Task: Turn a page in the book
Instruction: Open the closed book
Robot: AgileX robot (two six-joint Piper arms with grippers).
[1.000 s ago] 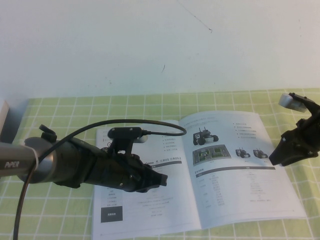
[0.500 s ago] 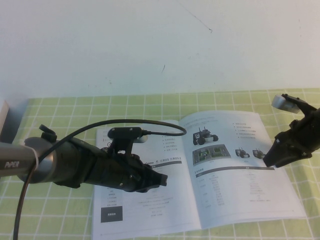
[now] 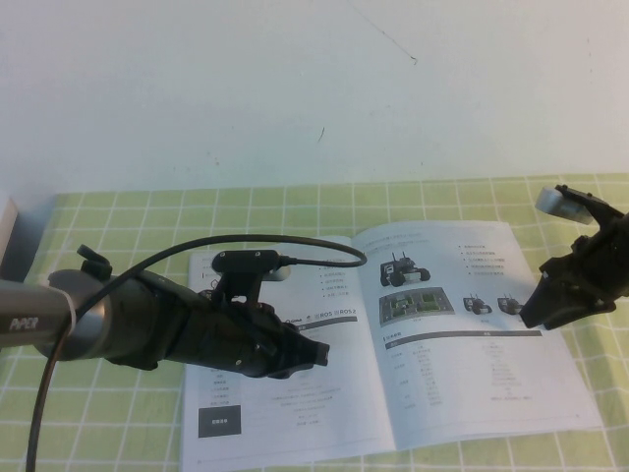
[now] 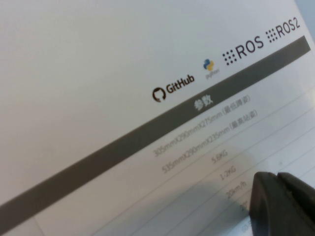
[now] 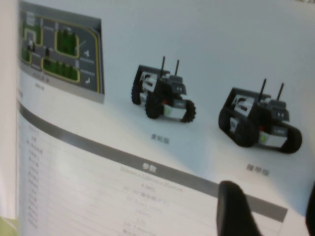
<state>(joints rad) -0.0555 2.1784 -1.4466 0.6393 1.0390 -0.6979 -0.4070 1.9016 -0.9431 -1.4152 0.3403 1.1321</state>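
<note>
We are seeing our closed left tool (image 3: 319,354) hovering over the left side of the thin white open paper booklet (image 3: 324,393) lying on the green-checked table (image 3: 128,211); our right tool (image 3: 536,313), fingers parted and holding nothing, is hanging at the outer edge of the glossy robot-photo page (image 3: 462,364).

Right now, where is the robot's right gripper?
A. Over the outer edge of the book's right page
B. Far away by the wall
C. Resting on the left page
A: in the high view the right gripper hovers at the outer edge of the right page of the open book, while the left gripper sits over the left page.
</note>
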